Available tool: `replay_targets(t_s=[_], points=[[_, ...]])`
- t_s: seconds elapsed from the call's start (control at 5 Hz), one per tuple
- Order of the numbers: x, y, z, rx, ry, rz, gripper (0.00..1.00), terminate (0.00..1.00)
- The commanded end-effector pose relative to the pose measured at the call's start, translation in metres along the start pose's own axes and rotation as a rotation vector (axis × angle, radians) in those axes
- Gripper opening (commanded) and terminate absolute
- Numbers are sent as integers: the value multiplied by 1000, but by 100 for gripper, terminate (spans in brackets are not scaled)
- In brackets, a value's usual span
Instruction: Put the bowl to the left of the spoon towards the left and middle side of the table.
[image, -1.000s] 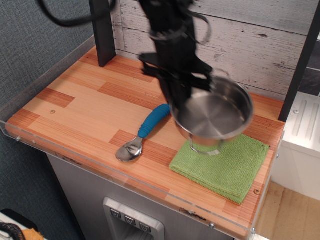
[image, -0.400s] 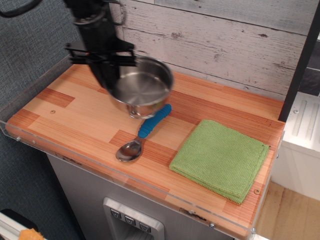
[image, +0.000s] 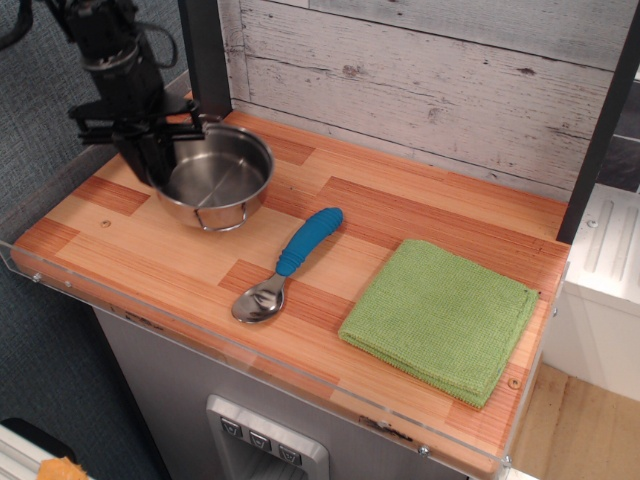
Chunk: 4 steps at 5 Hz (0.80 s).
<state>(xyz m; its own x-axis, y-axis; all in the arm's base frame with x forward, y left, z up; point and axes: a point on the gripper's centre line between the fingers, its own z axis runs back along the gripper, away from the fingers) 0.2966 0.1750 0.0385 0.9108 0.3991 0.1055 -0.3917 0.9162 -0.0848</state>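
Single view, observation.image. The stainless-steel bowl (image: 213, 177) is at the left-middle part of the wooden table (image: 400, 215), low over or resting on the planks; contact with the surface can't be confirmed. One wire loop handle sticks out on its near side. The black gripper (image: 150, 158) comes down from the upper left and is clamped on the bowl's left rim, fingers straddling the wall. Bowl is left of and behind the spoon (image: 285, 269), clearly apart from it.

The spoon lies diagonally mid-table, blue ribbed handle pointing up-right, metal head toward the near edge. The green cloth (image: 440, 318) is folded square on the right near side, apart from the spoon, its near corner close to the front rim.

Edges: a clear acrylic rim (image: 200, 330) runs along the front and right sides of the table. A black post (image: 205, 60) stands at the back left corner just behind the bowl and gripper, tight there. A whitewashed plank wall (image: 430, 80) closes the back. A second dark post (image: 600, 130) stands at the right back. Open wood: the back-centre and back-right strip, plus the left front corner between bowl and rim.

No brands, labels or legible writing visible.
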Motion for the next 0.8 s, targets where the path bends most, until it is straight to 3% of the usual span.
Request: replay_targets(t_s=[0.0, 0.4, 0.6], points=[[0, 20, 1, 40, -33, 29, 0, 0], [3, 24, -8, 88, -37, 35, 0, 0], [2, 24, -5, 95, -49, 30, 100, 0]])
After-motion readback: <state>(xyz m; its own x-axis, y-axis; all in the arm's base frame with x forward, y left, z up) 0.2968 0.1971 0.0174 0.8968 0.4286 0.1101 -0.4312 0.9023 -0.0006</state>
